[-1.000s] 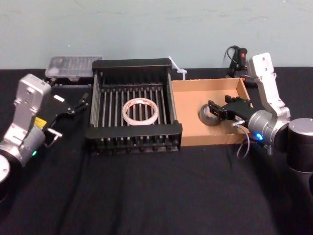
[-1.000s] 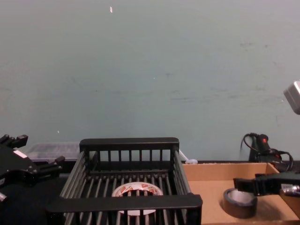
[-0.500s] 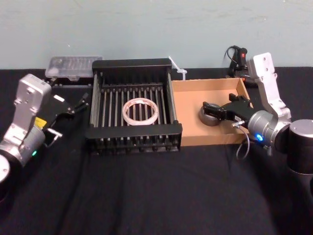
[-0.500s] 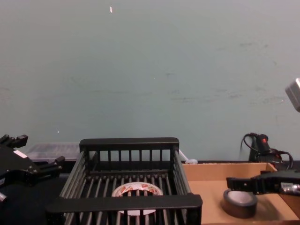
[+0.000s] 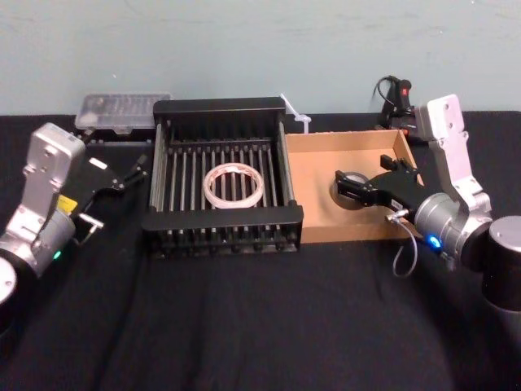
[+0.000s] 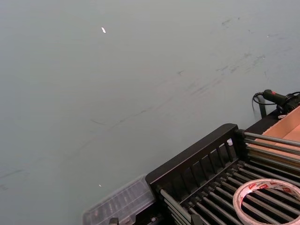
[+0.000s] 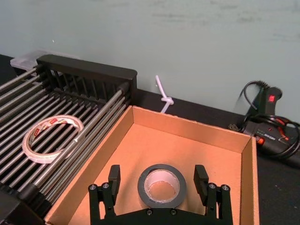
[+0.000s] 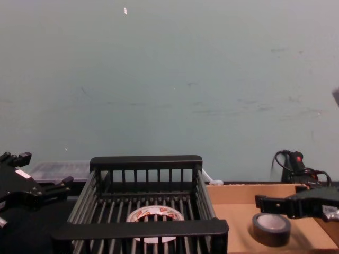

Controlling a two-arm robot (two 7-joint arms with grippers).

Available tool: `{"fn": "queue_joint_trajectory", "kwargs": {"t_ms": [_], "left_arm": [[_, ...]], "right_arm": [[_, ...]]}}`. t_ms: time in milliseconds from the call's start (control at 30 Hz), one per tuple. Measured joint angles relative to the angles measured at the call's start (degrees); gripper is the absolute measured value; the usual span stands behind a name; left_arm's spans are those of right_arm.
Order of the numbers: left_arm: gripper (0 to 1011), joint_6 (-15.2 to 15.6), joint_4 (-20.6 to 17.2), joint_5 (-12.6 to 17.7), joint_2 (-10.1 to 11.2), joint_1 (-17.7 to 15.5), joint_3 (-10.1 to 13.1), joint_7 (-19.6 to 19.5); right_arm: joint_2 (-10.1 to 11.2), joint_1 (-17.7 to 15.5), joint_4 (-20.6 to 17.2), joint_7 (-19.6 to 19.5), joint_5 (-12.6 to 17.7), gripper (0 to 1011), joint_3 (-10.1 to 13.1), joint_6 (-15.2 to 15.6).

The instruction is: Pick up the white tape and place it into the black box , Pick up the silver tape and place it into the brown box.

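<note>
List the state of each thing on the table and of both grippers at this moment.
white tape: lying flat on the bars inside the black box.
silver tape: lying flat on the floor of the brown box, free of the jaws.
right gripper: open, jaws raised above the silver tape.
left gripper: open, parked left of the black box.

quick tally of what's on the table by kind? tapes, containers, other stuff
Tape rolls: 2, the white tape in the black box and the silver tape in the brown box.
Containers: 3, the black box, the brown box and a clear plastic case.
Tools: 1, a black corded tool.
Zip ties: 1, a white zip tie.
Total: 7.
</note>
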Motion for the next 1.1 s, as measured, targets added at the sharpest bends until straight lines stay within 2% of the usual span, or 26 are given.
{"fn": "queue_joint_trajectory", "kwargs": {"t_ms": [367, 600, 800, 1100], "left_arm": [[1001, 0.0, 0.0, 0.0, 0.0, 0.0, 0.0, 0.0], [1001, 0.0, 0.0, 0.0, 0.0, 0.0, 0.0, 0.0], [1001, 0.0, 0.0, 0.0, 0.0, 0.0, 0.0, 0.0], [1001, 0.0, 0.0, 0.0, 0.0, 0.0, 0.0, 0.0]], "right_arm": [[-0.1, -6.3, -7.2, -2.0, -1.2, 1000, 2.0, -3.0], [0.2, -9.1, -9.4, -1.7, -1.2, 1000, 2.9, -4.8], [0.3, -12.8, -12.4, -2.0, -1.6, 1000, 3.9, -8.2], [-0.4, -16.7, -14.9, -3.3, -2.9, 1000, 4.8, -11.1]]}}
